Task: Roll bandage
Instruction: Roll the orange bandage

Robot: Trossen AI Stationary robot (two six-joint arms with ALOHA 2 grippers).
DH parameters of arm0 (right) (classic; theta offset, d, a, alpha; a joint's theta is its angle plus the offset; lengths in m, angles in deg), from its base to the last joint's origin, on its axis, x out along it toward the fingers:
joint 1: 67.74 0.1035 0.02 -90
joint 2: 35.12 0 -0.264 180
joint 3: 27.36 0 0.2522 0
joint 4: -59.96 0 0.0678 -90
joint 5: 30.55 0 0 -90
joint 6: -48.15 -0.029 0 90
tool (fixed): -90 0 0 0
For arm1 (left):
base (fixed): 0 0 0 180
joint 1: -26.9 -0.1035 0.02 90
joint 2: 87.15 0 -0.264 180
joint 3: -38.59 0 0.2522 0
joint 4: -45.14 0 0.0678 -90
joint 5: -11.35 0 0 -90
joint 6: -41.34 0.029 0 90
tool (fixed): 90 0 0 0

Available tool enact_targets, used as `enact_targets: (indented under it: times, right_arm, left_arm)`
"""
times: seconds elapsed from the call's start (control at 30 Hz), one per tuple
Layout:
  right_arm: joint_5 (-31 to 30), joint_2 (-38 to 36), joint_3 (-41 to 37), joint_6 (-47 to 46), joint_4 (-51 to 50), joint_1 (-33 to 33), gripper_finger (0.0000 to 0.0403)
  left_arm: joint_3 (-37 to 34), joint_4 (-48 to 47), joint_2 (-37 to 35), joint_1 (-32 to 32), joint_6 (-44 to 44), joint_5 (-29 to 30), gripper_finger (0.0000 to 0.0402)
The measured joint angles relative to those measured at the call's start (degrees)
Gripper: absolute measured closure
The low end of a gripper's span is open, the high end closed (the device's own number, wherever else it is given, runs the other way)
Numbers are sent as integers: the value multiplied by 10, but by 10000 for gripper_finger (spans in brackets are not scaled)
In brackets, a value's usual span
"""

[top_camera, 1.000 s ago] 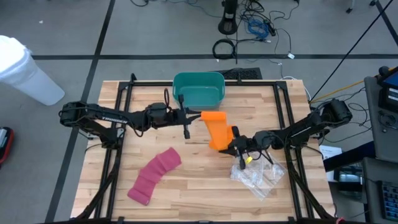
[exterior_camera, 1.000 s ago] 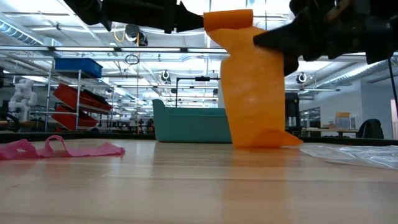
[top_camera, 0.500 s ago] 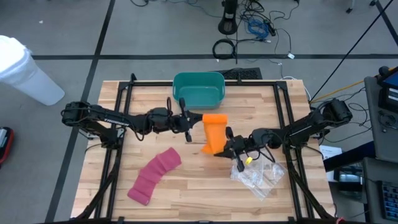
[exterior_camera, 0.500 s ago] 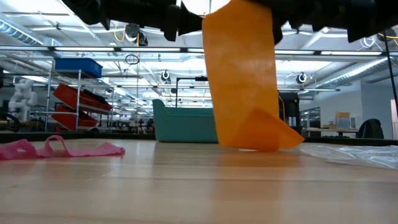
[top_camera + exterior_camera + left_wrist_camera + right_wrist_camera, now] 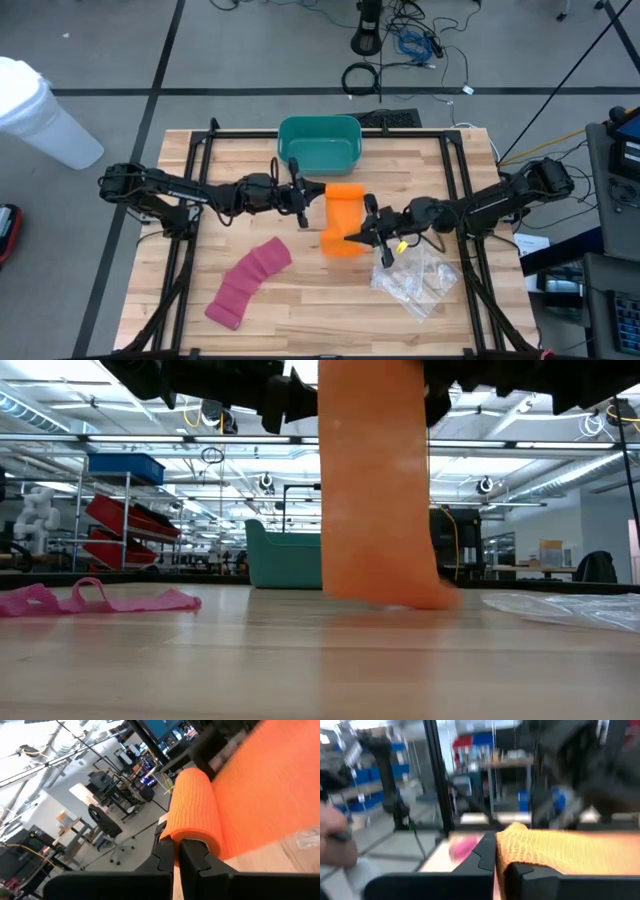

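Observation:
An orange bandage is stretched between my two grippers above the middle of the table. Its rolled end is at my left gripper, which is shut on it. The loose strip hangs down from there, and its lower end touches the wood. My right gripper is shut on the strip's right edge. A pink bandage lies unrolled on the near left of the table. My left gripper pinches the left end of the orange roll between its two fingers. The fingers lie level and come from the table's left, along the roll's axis. The roll is lifted clear and lies level. My right gripper pinches the strip's side edge between its two fingers, level, from the table's right. The strip runs away from the fingers toward the roll; below the hold it hangs down to the table.
A teal bin stands at the far edge, just behind the roll. A crumpled clear plastic bag lies near the right gripper on the near right. The black frame rails run along both table sides.
My right gripper has risen and gone a little toward the table's left with the strip's edge. The strip, slanted and creased at its foot before, now hangs straighter, with only its lower end on the table. My left gripper has rolled about its own line with the roll.

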Motion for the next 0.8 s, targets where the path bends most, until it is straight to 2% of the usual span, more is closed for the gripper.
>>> enact_targets:
  times: [0.1, 0.17, 0.4, 0.5, 0.63, 0.73, 0.8]
  right_arm:
    - [-8, 5, 0, -15, -76, 11, 370]
    - [-34, 6, -1, -17, -121, 23, 342]
    - [-186, 6, -1, -4, -147, 60, 228]
    - [-226, 5, -27, 0, -108, 63, 199]
    - [-272, 5, -102, -16, 2, 55, 184]
    - [-272, 6, -169, -26, 106, 47, 185]
    - [-243, 6, -201, -27, 169, 46, 186]
  left_arm:
    - [0, 5, 0, 7, 2, 0, 398]
    - [0, 15, 0, 12, 2, 0, 398]
    - [0, 39, -3, 37, 11, 5, 398]
    - [0, 40, -4, 51, 28, 23, 398]
    - [0, 57, -6, 67, 31, 45, 398]
    - [3, 61, -10, 77, 30, 55, 398]
    - [10, 65, -10, 82, 28, 60, 398]
